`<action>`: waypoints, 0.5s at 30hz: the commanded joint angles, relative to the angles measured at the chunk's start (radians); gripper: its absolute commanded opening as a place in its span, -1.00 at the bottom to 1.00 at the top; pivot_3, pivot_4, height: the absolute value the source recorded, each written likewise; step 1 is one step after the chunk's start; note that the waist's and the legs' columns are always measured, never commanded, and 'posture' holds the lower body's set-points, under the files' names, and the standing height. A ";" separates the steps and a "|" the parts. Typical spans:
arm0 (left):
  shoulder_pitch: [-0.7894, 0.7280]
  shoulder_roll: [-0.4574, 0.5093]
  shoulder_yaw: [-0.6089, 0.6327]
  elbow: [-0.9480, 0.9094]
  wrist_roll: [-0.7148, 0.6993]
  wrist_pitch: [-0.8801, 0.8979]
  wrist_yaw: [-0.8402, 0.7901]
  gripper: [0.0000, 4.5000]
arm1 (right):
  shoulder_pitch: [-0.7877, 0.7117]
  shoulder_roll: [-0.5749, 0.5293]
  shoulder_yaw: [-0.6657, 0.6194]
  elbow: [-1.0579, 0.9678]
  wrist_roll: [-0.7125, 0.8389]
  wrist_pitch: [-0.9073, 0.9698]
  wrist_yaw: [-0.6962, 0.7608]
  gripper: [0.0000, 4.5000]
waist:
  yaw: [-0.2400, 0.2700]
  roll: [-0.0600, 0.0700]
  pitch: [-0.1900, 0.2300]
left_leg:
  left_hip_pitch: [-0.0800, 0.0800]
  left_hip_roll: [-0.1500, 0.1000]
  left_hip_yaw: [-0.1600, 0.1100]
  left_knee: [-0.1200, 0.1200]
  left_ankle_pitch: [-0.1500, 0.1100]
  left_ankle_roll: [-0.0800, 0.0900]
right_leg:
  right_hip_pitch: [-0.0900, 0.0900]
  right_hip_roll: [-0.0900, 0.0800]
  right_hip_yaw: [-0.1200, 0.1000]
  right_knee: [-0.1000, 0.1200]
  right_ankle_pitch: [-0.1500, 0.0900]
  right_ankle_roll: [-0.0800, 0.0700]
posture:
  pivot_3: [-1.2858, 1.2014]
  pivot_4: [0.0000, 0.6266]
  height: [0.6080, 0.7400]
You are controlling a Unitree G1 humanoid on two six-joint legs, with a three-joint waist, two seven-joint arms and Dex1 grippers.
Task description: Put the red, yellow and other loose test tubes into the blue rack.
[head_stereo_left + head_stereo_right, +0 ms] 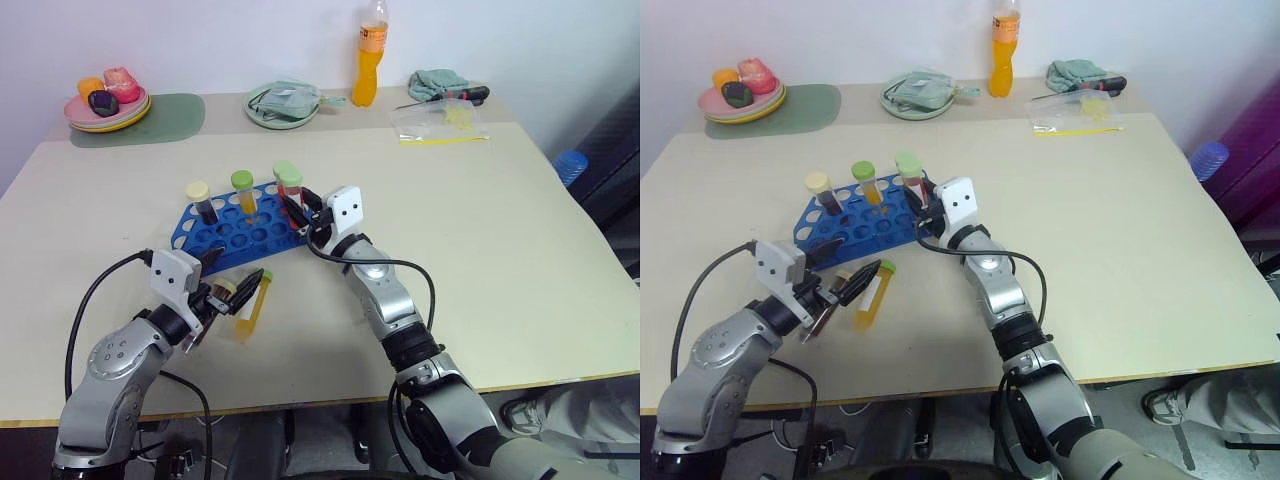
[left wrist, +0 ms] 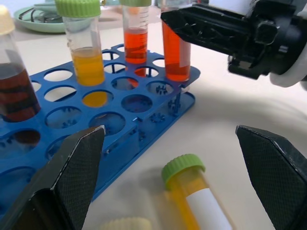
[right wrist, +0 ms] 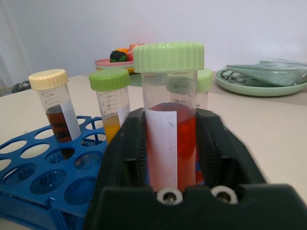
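At frame centre, the right end effector loosely brackets a red-liquid, green-capped plastic tube seated in the bright blue plastic rack; pulling back crooked could tip it. Left end effector, wide open, hovers over a loose yellow tube on the table.

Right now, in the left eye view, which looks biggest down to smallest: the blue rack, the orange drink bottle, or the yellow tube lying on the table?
1. blue rack, clearly the widest.
2. orange drink bottle, though it stands farther from the camera, so it may be larger than it looks.
3. yellow tube, the smallest.
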 commanded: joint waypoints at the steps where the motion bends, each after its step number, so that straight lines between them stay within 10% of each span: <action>1: -0.006 0.033 0.073 -0.064 -0.080 0.069 0.008 1.00 | 0.005 -0.047 -0.005 -0.164 -0.006 0.048 0.021 0.65 | 0.000 0.000 0.000 | 0.000 0.000 0.000 0.000 0.000 0.000 | 0.000 0.000 0.000 0.000 0.000 0.000 | 0.03 -0.52 1.00; 15: -0.155 0.504 0.232 -0.197 -0.421 0.692 0.023 1.00 | 0.150 -0.565 -0.011 -0.679 0.160 0.434 0.472 0.65 | 0.006 -0.002 0.001 | 0.000 0.000 -0.001 0.000 0.000 0.000 | 0.000 0.001 0.000 -0.001 -0.001 0.000 | 0.03 -0.52 1.00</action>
